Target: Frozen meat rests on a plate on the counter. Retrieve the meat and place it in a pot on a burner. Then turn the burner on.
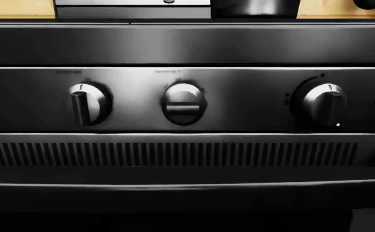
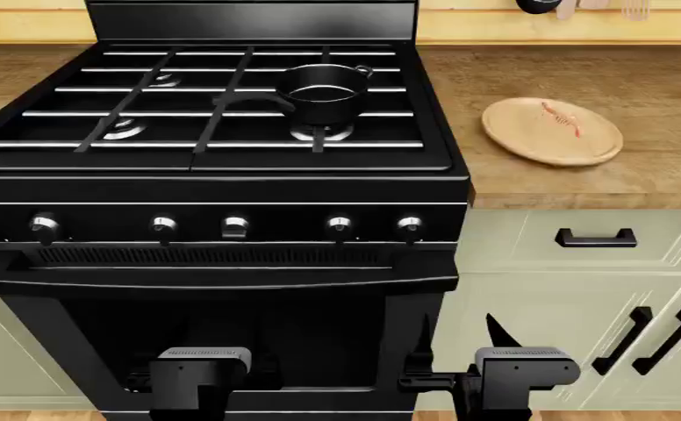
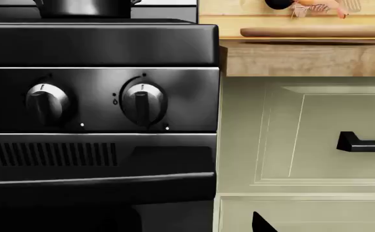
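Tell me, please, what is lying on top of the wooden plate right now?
Only the meat, a thin orange-red strip, lies on the plate, toward its far side. The rest of the plate is bare. The counter directly beneath is covered by the plate.

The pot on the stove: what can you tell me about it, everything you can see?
The pot is a small round black saucepan with a shiny rim and a long straight black handle reaching toward the stove's left side. It stands upright on the black grate bars over the front right burner, whose pale ring shows below it. It looks empty. Neither gripper touches it. The right wrist view catches only its gleaming lower body.
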You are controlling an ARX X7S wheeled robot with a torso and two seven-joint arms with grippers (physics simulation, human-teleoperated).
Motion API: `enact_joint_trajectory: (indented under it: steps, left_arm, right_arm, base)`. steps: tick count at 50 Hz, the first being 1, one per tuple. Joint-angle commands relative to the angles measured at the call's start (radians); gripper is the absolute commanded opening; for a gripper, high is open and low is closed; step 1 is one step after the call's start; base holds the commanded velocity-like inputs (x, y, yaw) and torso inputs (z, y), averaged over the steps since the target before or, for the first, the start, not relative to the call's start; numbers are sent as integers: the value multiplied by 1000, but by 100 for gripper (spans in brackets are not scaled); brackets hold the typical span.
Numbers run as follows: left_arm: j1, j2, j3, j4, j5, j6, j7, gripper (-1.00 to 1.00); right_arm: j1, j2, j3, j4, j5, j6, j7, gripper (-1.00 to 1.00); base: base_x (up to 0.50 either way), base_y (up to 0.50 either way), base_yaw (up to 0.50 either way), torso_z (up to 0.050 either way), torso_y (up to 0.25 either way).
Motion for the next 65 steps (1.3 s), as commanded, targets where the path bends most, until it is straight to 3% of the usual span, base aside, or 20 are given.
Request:
enact_joint_trajectory:
  steps: [1,4,26,65]
  left_arm:
    - [2,-20,27,-26,-1,61,-14,100]
    - [4,-45,53,-71,-27,165,21,100]
    - [24,-88,99,-22,-106,142,45,100]
    - [21,-126,150,-24,-138,149,5,100]
  right_arm:
    - [-43,10,-41,-62,3,13,31,100]
    - [-135,16,-106,-190,-12,47,84,100]
    - [-160,61,-150,-269,100,102,147,100]
    - [-147,109,-180,-280,186,115,197,100]
  base:
    - [0,0,0,0,0]
    - [0,0,0,12,0]
    - [0,0,0,50,0]
    - [0,-500,0,50,0]
